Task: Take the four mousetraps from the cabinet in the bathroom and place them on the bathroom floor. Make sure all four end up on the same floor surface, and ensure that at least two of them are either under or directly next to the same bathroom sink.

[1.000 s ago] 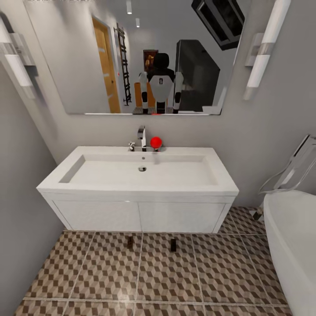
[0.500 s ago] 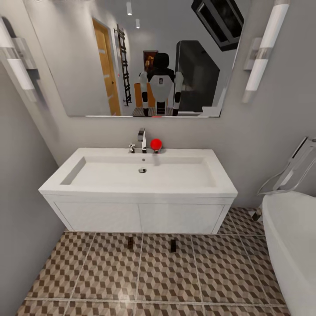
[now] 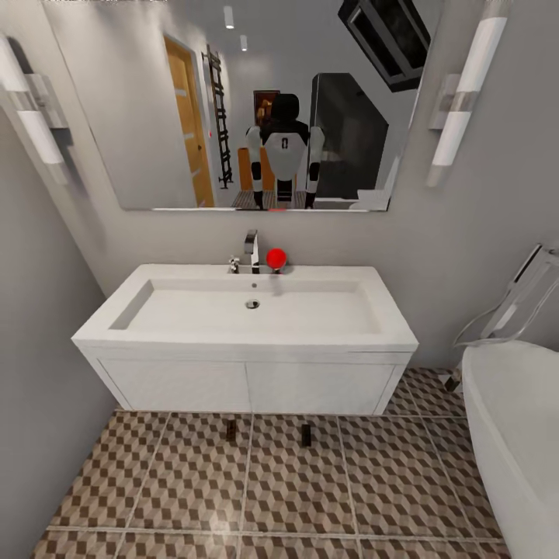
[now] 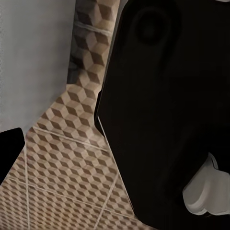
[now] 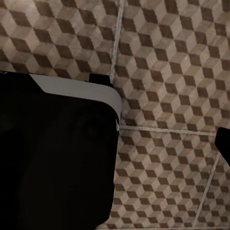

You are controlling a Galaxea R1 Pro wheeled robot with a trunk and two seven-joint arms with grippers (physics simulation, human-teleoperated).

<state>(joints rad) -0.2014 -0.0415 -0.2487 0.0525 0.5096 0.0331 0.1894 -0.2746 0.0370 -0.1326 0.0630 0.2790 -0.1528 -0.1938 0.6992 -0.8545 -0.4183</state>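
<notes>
The white sink (image 3: 248, 310) with its chrome tap (image 3: 251, 250) sits on a white two-door vanity (image 3: 248, 386), straight ahead in the head view. Two small dark brown pieces, seemingly mousetraps (image 3: 230, 431) (image 3: 306, 435), rest on the cube-patterned bathroom floor (image 3: 194, 481) just under the vanity's front edge. In the left wrist view, my left gripper (image 4: 115, 153) hangs over the tiles beside my black body, one dark fingertip (image 4: 9, 148) at the frame's edge. My right gripper (image 5: 115, 143) also hangs over the tiles, with a fingertip (image 5: 224, 143) at the edge. Both hold nothing.
A white bathtub (image 3: 520, 435) fills the right side of the floor, and a grey wall (image 3: 39, 373) closes the left. A red ball (image 3: 276, 258) sits by the tap. The mirror (image 3: 256, 101) reflects me, a wooden door and an orange-brown chest behind me.
The whole head view has shifted slightly, with the sink and mirror sitting a little lower in the picture. The camera moved; the two dark pieces on the floor stayed put.
</notes>
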